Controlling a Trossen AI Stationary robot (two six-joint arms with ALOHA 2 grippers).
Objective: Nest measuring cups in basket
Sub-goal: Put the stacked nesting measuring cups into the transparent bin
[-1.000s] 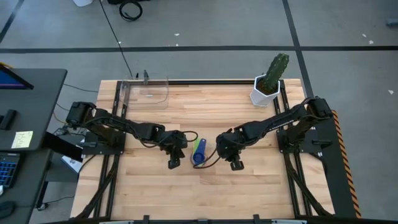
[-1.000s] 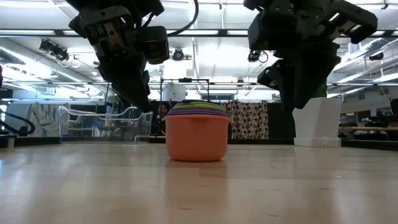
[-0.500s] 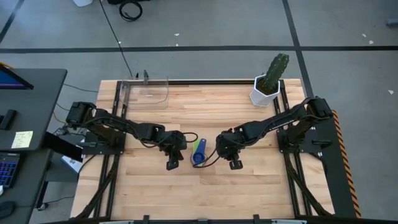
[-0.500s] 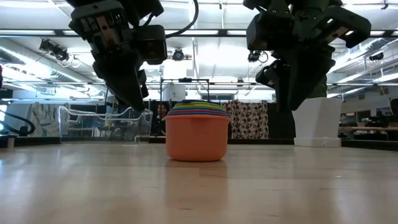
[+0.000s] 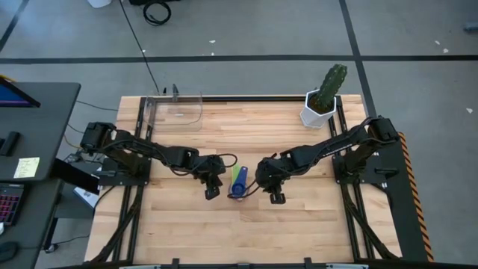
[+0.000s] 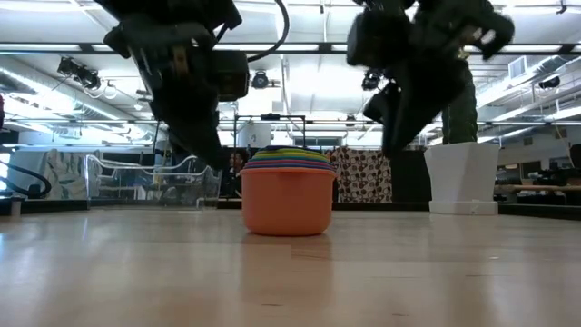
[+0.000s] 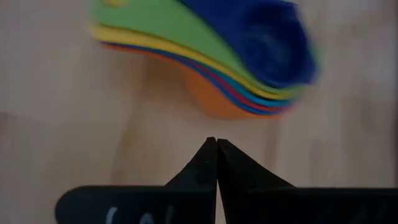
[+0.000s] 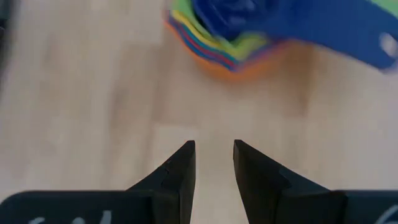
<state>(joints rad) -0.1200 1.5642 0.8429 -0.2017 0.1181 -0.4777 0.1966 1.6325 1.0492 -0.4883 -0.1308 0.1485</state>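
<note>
Wooden table (image 5: 246, 232): nested measuring cups (image 5: 237, 181) stand between closed, empty left gripper (image 5: 211, 190) and part-open, empty right gripper (image 5: 275, 196).

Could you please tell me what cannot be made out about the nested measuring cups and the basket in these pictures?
- Measuring cups, low view: the orange outer cup hides the inner ones; only thin coloured rims show, too fine to count.
- Measuring cups, high view: the blue top cup hides the inner ones.
- Both wrist views: the stack is blurred and cut by the edge.
- Basket, high view: clear walls, too faint to judge contents.
</note>
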